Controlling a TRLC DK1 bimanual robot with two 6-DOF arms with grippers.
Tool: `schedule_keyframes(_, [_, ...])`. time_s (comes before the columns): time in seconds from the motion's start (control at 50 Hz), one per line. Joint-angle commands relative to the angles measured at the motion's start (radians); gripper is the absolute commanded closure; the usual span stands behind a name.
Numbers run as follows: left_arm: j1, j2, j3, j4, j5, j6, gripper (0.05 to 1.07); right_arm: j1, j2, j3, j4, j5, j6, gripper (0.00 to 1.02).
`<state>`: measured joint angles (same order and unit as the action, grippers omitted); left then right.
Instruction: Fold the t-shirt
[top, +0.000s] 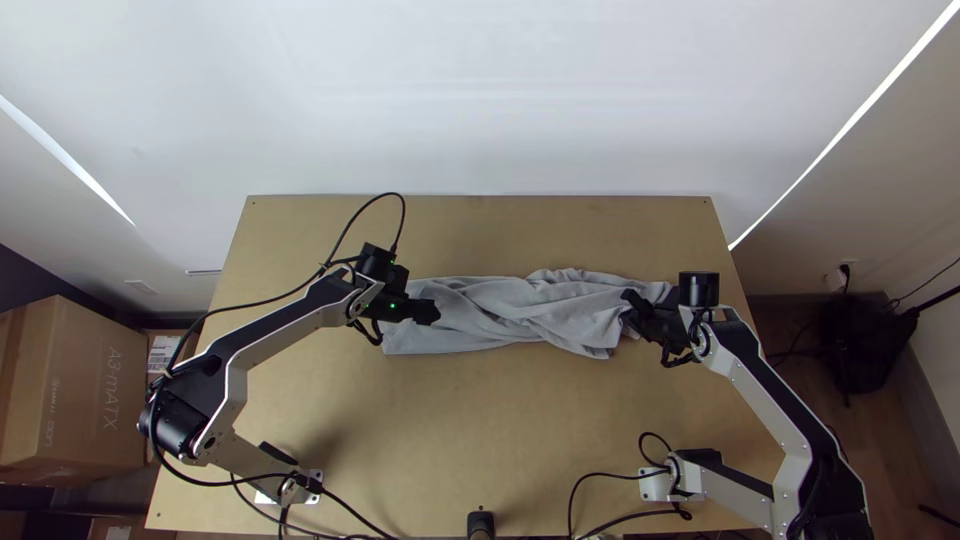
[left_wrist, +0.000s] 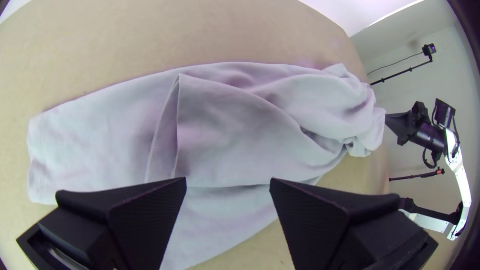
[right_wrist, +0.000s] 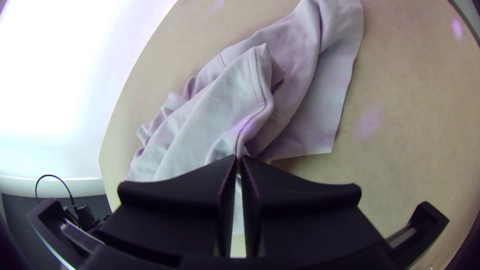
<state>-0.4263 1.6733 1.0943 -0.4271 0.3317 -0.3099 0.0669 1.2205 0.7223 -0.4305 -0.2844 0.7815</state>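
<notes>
A light grey t-shirt (top: 500, 312) lies twisted and bunched in a long strip across the middle of the table. Over its left end is my left gripper (top: 432, 312); in the left wrist view the left gripper (left_wrist: 228, 182) stands open above the cloth (left_wrist: 225, 130), its fingers wide apart. At the strip's right end is my right gripper (top: 628, 298). The right wrist view has the right gripper (right_wrist: 238, 159) closed on a hemmed edge of the t-shirt (right_wrist: 215, 120), which runs up between its fingertips.
Bare wooden table (top: 450, 430) lies on the near side of the cloth, with a narrower strip beyond it. A white wall (top: 480, 100) rises behind the far edge. Cables loop near both arm bases.
</notes>
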Motion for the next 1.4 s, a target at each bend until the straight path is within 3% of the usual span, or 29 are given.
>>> schedule_keyframes(0.0, [-0.006, 0.019, 0.013, 0.007, -0.014, 0.023, 0.26, -0.007, -0.018, -0.027, -0.005, 0.008, 0.012, 1.0])
schedule_keyframes(1.32, [-0.038, 0.059, -0.031, 0.08, -0.14, 0.118, 0.26, -0.007, -0.036, -0.05, 0.003, 0.008, 0.013, 1.0])
schedule_keyframes(1.38, [-0.045, 0.059, -0.034, 0.08, -0.14, 0.118, 0.29, -0.007, -0.036, -0.052, 0.003, 0.008, 0.012, 1.0])
